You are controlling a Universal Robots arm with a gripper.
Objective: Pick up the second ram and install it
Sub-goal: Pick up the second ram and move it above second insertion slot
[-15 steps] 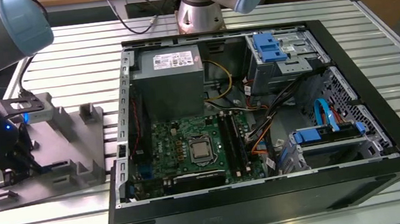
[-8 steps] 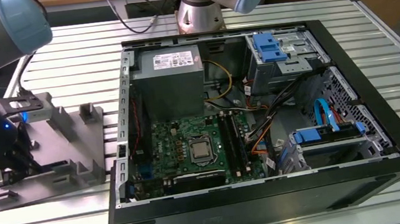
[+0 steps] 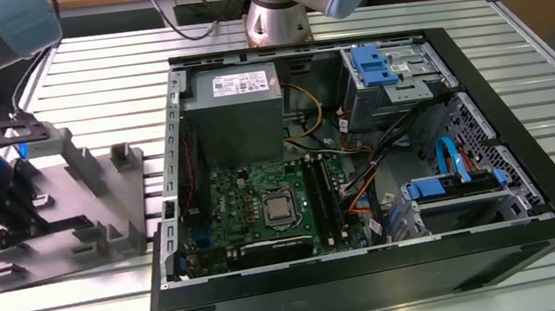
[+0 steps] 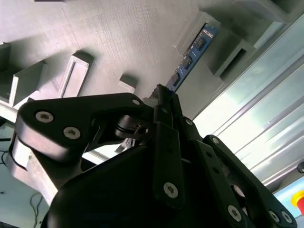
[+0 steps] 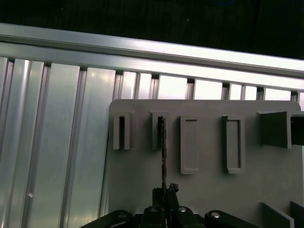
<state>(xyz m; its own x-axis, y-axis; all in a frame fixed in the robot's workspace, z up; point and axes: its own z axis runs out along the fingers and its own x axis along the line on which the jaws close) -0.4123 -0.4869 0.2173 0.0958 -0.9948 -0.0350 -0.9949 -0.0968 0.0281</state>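
Gripper [image 4: 164,97] pinches second ram [image 4: 192,55], end hidden

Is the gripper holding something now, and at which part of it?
Yes, it appears so: the gripper pinches the blue memory stick near its middle, while one end sits in a slot of the grey fixture plate.

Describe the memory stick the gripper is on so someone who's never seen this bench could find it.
Beside the open computer case, on the exterior view's left, lies a grey fixture plate with raised holders. Standing on edge in one holder is the second ram, a thin dark blue stick, its middle part held by the gripper. The holders beside it are plain grey.
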